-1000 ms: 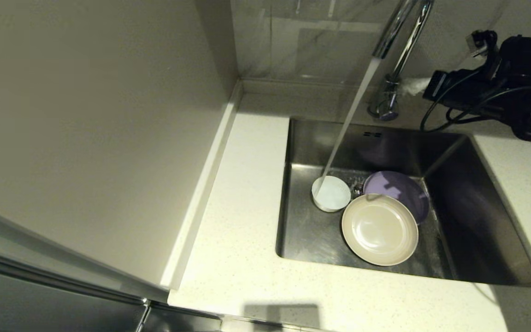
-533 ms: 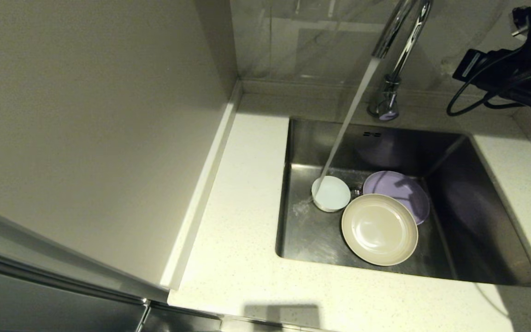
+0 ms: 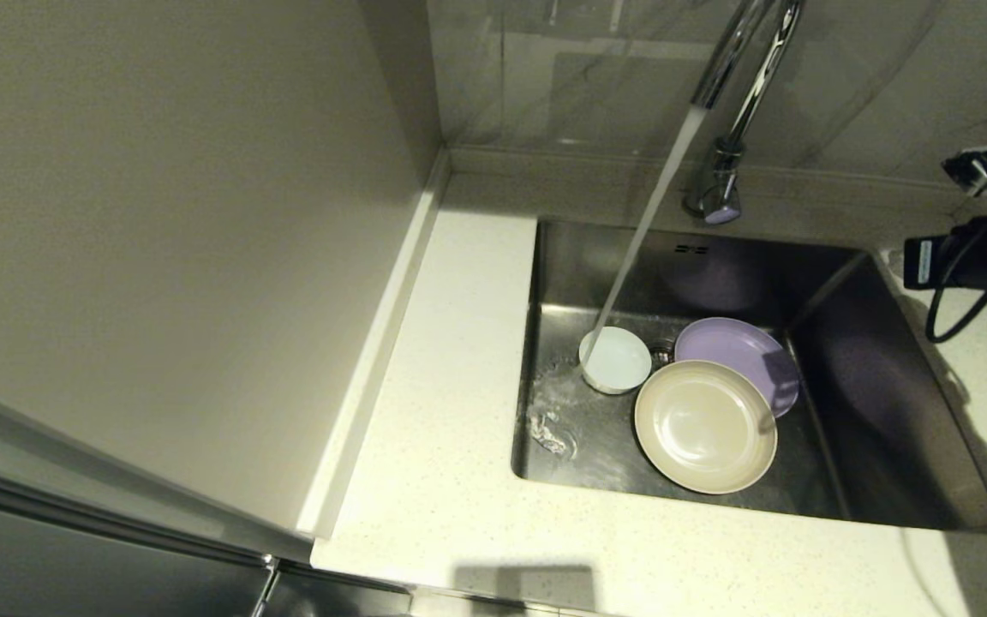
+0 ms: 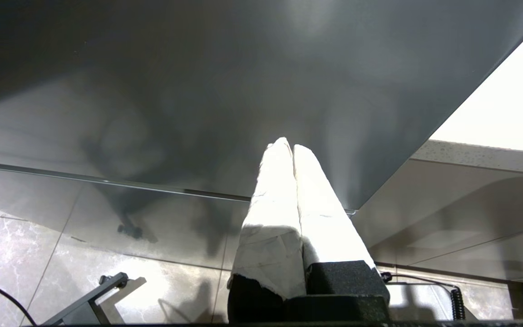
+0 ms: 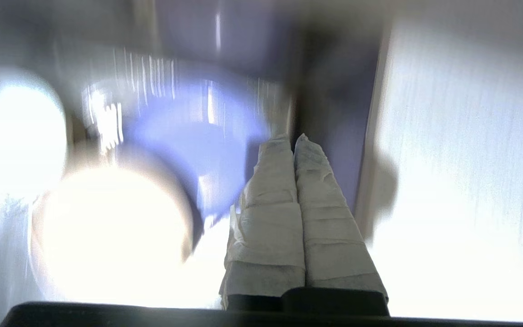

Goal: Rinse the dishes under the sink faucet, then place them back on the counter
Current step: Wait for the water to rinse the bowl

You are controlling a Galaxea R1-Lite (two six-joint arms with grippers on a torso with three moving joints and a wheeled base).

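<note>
Both grippers' jaws are closed, empty: right gripper above sink; faucet water hits white bowl. No readable writing.

**Right gripper above the sink's edge**

You see the right gripper with its wrapped fingers pressed together, tips to the right of the lavender plate. The cream plate overlaps that plate, the white bowl sits just beside both, and the pale counter lies past the gripper.
</note>
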